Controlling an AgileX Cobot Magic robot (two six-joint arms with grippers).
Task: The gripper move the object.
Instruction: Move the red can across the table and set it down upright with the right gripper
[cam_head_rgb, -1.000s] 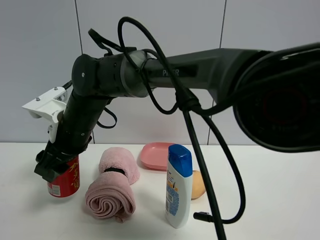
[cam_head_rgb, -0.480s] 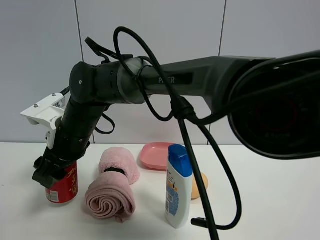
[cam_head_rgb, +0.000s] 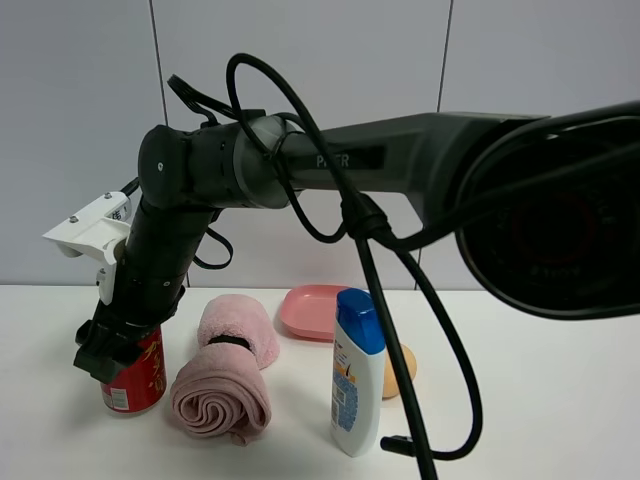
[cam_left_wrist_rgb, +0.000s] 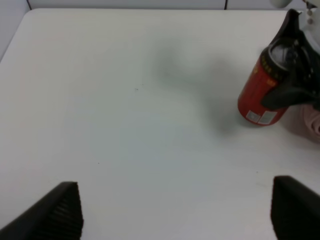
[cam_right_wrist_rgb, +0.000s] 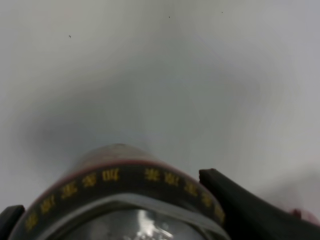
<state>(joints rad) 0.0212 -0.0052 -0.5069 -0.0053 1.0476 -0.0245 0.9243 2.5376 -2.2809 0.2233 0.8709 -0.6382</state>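
Clamped on the red can (cam_head_rgb: 135, 378) with the right gripper (cam_head_rgb: 100, 354).
Well in from left edge of the bench (cam_head_rgb: 560, 400), just beside a rolled pink towel (cam_head_rgb: 222, 390).

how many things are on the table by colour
pink: 2, rolled towel and plate
red: 1, can
white: 1, shampoo bottle
tan: 1, round thing behind the bottle
total: 5

The right gripper (cam_head_rgb: 105, 352) hides the top of the red can (cam_head_rgb: 135, 380). A tan rounded thing (cam_head_rgb: 403, 368) sits half-hidden behind the shampoo bottle (cam_head_rgb: 357, 380); the right wrist view crops the blurred can.
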